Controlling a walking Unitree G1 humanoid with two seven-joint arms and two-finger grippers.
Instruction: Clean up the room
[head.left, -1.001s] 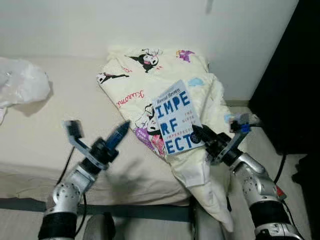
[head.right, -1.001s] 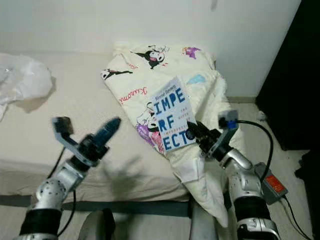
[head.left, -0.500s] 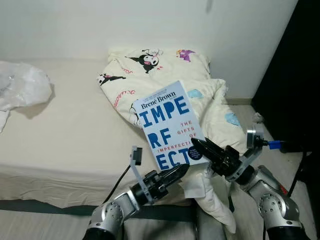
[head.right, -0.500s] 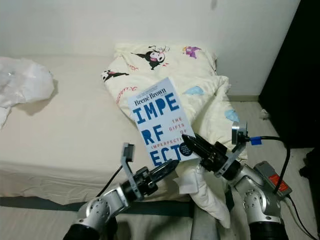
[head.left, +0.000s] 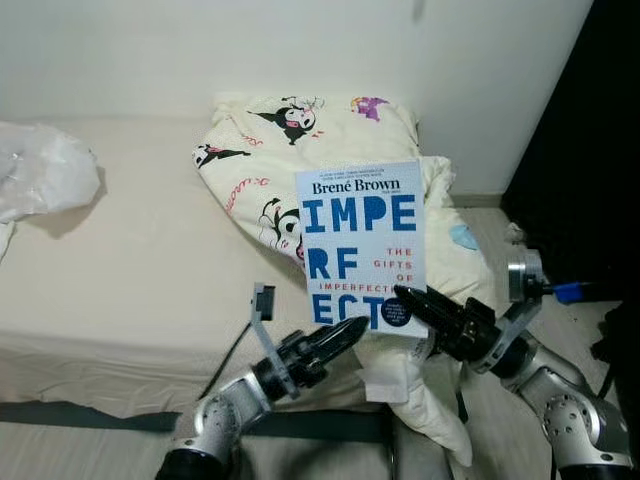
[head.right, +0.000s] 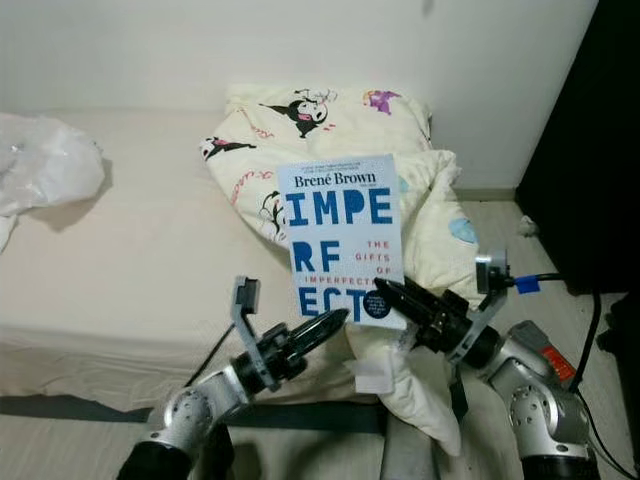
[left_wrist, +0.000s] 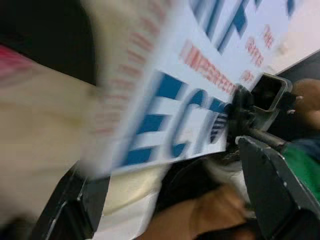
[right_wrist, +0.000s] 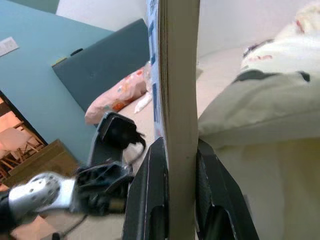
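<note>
A white book (head.left: 360, 240) with big blue letters stands upright in the air over the bed's front edge. My right gripper (head.left: 405, 297) is shut on its lower right corner, and in the right wrist view the fingers (right_wrist: 150, 200) clamp both sides of the book's edge (right_wrist: 179, 60). My left gripper (head.left: 348, 330) reaches in from the lower left to just under the book's bottom edge. In the left wrist view its fingers (left_wrist: 270, 185) stand apart, open, with the blurred book cover (left_wrist: 190, 90) between and beyond them.
A cream quilt (head.left: 300, 130) with cartoon prints lies bunched on the bed (head.left: 120, 270) and hangs over its front right corner. A white plastic bag (head.left: 40, 170) lies at the far left. Dark furniture (head.left: 590, 150) stands to the right, beside a strip of floor.
The right gripper has lifted the book off the quilt and turned it upright. The left arm has swung in from the left to under the book.
</note>
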